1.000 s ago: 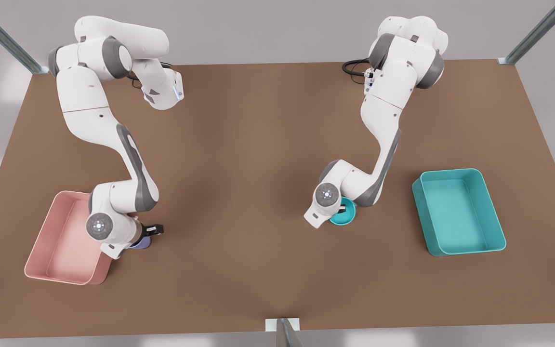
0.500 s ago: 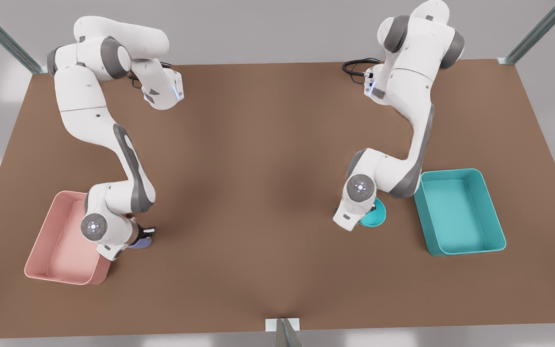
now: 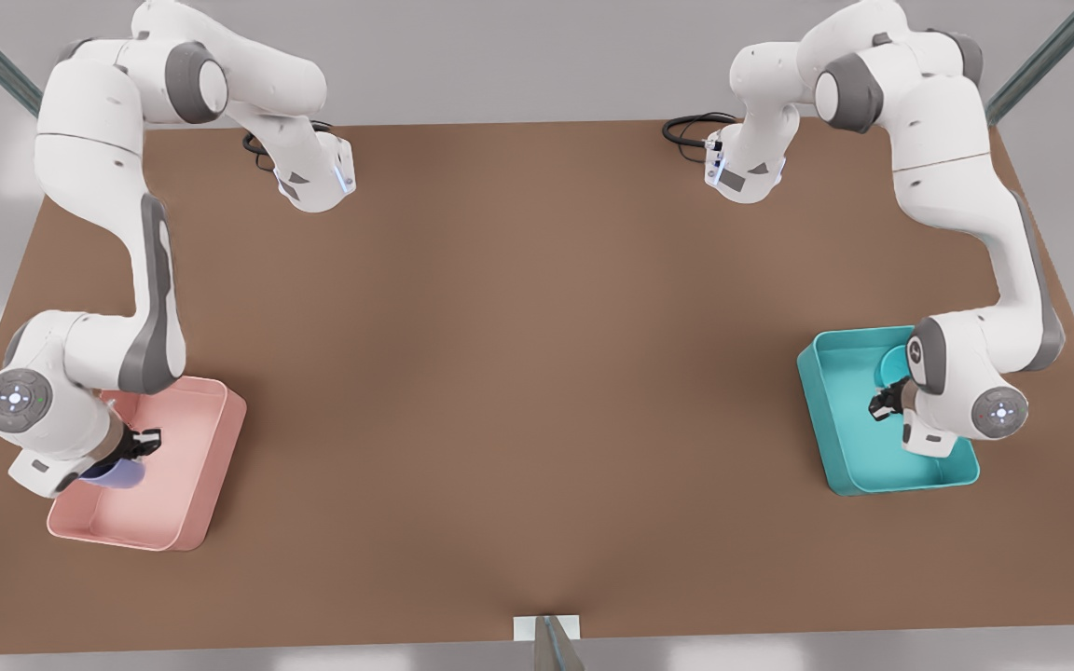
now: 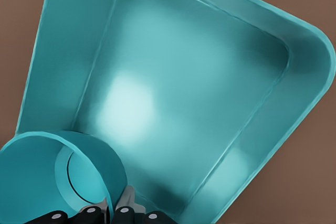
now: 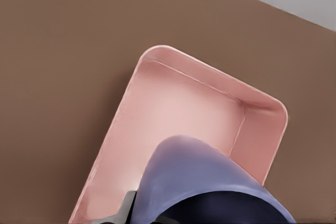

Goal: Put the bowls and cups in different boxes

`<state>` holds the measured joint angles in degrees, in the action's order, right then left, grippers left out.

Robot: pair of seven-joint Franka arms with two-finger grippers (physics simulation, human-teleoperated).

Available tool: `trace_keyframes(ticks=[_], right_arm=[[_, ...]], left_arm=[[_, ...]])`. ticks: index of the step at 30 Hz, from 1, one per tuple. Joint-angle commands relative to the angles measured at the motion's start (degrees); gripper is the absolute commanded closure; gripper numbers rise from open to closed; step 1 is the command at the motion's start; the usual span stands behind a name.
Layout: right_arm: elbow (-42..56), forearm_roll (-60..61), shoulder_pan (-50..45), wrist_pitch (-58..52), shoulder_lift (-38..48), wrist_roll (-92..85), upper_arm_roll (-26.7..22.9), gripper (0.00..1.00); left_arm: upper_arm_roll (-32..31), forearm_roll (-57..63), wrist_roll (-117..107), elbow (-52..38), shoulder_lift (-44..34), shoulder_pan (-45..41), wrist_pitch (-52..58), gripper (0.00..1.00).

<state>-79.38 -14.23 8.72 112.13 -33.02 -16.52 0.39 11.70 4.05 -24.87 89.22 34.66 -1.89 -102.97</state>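
The left gripper point(image 3: 880, 407), on the front view's right, hangs over the rectangular teal plastic box point(image 3: 835, 447), its fingers point(image 4: 122, 209) pinched on the rim of the small round teal bowl point(image 4: 58, 177), so the wall sits between the two pads and the bowl hangs tilted above the box floor. The right gripper point(image 3: 144, 443), on the front view's left, is clamped on the small lavender-purple tapered cup point(image 3: 116, 474) over the pale pink rectangular box point(image 3: 211, 447) on the brown table point(image 3: 518, 373). In the right wrist view the cup point(image 5: 199, 182) hides most of its fingers, and in the front view the wrists cover much of both cup and bowl.
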Motion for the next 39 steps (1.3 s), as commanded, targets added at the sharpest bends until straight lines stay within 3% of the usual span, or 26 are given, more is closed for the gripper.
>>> trace_keyframes(ticks=[1,9,12,13,14,15,18,20,22,25,29,32,34,36,39], right_arm=[[1.42,0.34,2.35,0.72,-2.92,-16.08,-0.04,0.79],[0.46,6.06,4.64,7.49,-10.83,-16.96,0.23,0.79],[0.46,6.76,4.64,7.93,-11.80,-16.96,0.23,0.79],[0.37,6.94,4.64,7.93,-11.71,-16.87,0.23,0.79],[0.28,7.02,4.64,7.93,-11.89,-16.87,0.23,0.26],[0.37,7.02,4.64,7.84,-11.98,-16.87,0.23,0.00],[0.46,6.94,4.55,7.93,-12.06,-16.96,0.23,0.00],[0.37,6.94,4.38,7.14,-11.63,-16.79,0.32,0.00],[0.37,6.94,4.29,5.03,-10.40,-16.87,0.40,0.00],[-2.00,7.20,4.29,0.55,-5.48,-16.87,0.58,0.00],[-0.86,10.98,2.97,-15.09,4.02,-11.26,2.87,0.01],[5.90,10.54,-1.25,-31.26,7.18,8.69,2.95,0.00],[11.09,5.28,-7.31,-40.76,11.92,11.16,2.42,0.00],[6.35,5.27,-7.13,-41.03,20.10,10.81,2.87,0.00],[1.95,6.23,-6.87,-40.23,23.18,11.34,2.78,0.00]], left_arm=[[0.07,-2.20,8.25,1.39,0.76,0.04,-9.79,0.79],[0.07,-2.20,8.69,1.66,7.09,1.45,-17.61,0.79],[0.07,-2.20,8.70,1.66,6.92,1.19,-17.61,0.00],[0.07,-2.20,8.43,1.57,6.04,1.19,-16.91,0.00],[0.07,-2.20,8.69,1.48,4.72,0.92,-16.38,0.00],[0.07,-2.03,8.87,0.96,3.05,0.92,-13.84,0.00],[-0.36,-1.94,8.96,-8.09,-5.74,-2.59,9.00,0.00],[-10.11,-1.85,9.13,-19.43,-7.85,-2.86,27.11,0.00],[-14.25,-1.94,9.31,-20.40,-11.45,-2.51,32.48,0.00],[-15.57,-2.90,15.37,-24.00,-12.25,-2.51,36.35,0.00],[-16.36,-3.43,15.55,-24.00,-13.48,-2.24,35.12,0.00],[-18.30,-3.26,15.46,-23.83,-13.04,-1.63,34.24,0.00],[-18.30,-3.35,15.37,-23.39,-13.39,-1.63,34.24,0.00],[-18.38,-3.26,15.37,-22.60,-14.53,-1.10,34.15,0.00],[-18.47,-2.99,15.37,-22.51,-14.88,-0.57,34.24,0.00]])
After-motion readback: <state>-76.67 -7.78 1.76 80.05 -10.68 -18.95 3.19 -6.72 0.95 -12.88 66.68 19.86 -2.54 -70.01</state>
